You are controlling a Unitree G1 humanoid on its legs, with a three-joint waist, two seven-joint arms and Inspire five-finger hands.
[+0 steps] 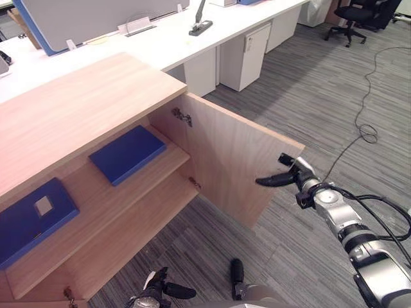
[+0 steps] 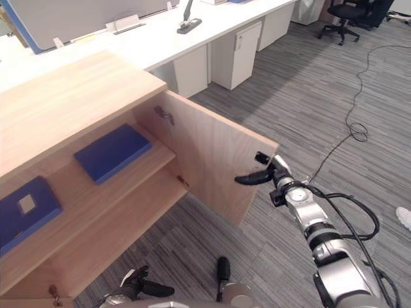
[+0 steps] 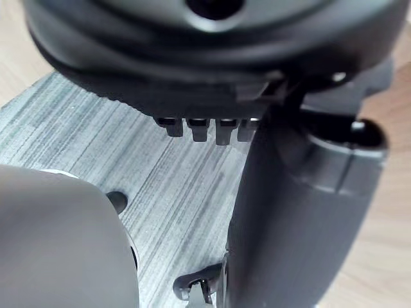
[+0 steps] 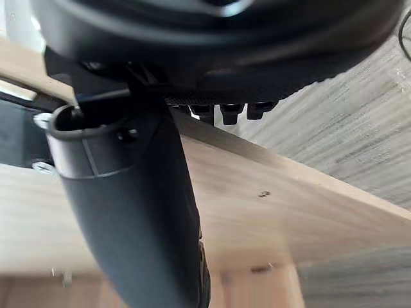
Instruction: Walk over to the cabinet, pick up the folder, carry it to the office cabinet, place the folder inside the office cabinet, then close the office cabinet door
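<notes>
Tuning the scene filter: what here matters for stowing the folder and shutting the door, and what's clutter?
Job: office cabinet, its open door, plain blue folder and labelled blue folder on the shelf, right hand at the door's edge, left hand hanging low.
Clutter: white desk, drawer unit, office chair, grey partition.

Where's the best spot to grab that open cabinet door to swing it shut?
Its free edge, farthest from the hinges, coming from the carpet side: the door stands open, so leverage is likely best there. The right hand is beside it.
</notes>
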